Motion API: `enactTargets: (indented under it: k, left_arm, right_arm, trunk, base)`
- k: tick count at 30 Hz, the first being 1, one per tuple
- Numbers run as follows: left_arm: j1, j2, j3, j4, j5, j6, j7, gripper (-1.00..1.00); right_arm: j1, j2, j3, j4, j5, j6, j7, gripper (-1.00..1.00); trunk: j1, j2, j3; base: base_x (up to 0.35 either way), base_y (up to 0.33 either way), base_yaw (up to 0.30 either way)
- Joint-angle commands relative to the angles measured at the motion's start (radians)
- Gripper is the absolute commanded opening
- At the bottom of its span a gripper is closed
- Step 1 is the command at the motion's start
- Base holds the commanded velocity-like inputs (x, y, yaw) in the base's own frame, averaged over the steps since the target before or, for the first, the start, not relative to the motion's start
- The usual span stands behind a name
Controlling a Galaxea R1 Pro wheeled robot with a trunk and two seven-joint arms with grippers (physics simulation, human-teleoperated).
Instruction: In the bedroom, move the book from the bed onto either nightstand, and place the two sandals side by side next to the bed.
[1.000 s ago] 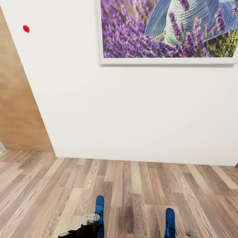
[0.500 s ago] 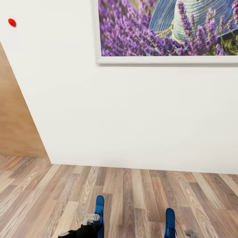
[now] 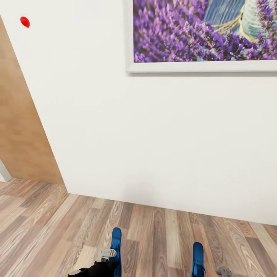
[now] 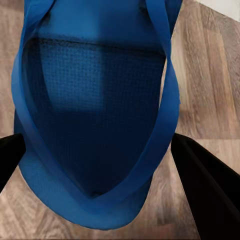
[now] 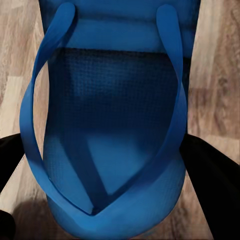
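Head view: the robot faced a white wall (image 3: pixel 154 134) close ahead, with a framed lavender picture (image 3: pixel 204 34) hung high on it, a small red dot (image 3: pixel 25 21) on the wall off toward the left arm's side, and a tan wooden panel (image 3: pixel 21 130) beyond that. Wood-plank floor (image 3: pixel 50 231) ran below. At the lower edge, the left gripper (image 3: pixel 104 254) carried a blue sandal (image 3: pixel 115 244) standing up just beside its pale fingers; the right sandal (image 3: pixel 198 258) rose likewise beside the right gripper (image 3: pixel 223 271), barely in frame. Left wrist view: left sandal (image 4: pixel 95 115) sat between the dark fingers (image 4: pixel 207 187), sole and straps facing the camera, clamped from both sides above the floor. Right wrist view: the right sandal (image 5: pixel 112 125) was pinched the same way between that gripper's fingers (image 5: pixel 212 190), floor planks behind it.
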Motion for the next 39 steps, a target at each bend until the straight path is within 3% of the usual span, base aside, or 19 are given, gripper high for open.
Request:
enactTargets:
  k: [1, 21, 39]
  left_arm:
    - [-0.001, 0.000, -0.005, 0.000, 0.011, 0.004, 0.001, -1.00]
    - [-0.001, 0.000, -0.005, 0.000, 0.010, 0.004, 0.001, -1.00]
    - [-0.001, 0.000, -0.005, 0.000, 0.010, 0.003, 0.001, -1.00]
  right_arm:
    - [0.000, -0.001, 0.001, 0.000, -0.009, 0.003, 0.004, -1.00]
    - [0.000, -0.001, 0.001, 0.000, -0.009, 0.003, 0.004, -1.00]
    - [0.000, -0.001, 0.001, 0.000, -0.009, 0.003, 0.004, -1.00]
  trunk:
    - [0.000, 0.000, -0.001]
    - [0.000, 0.000, -0.001]
    - [0.000, 0.000, -0.001]
  base:
    - [0.329, 0.000, 0.270]
    - [0.325, 0.000, 0.132]
    - [0.026, 0.000, 0.292]
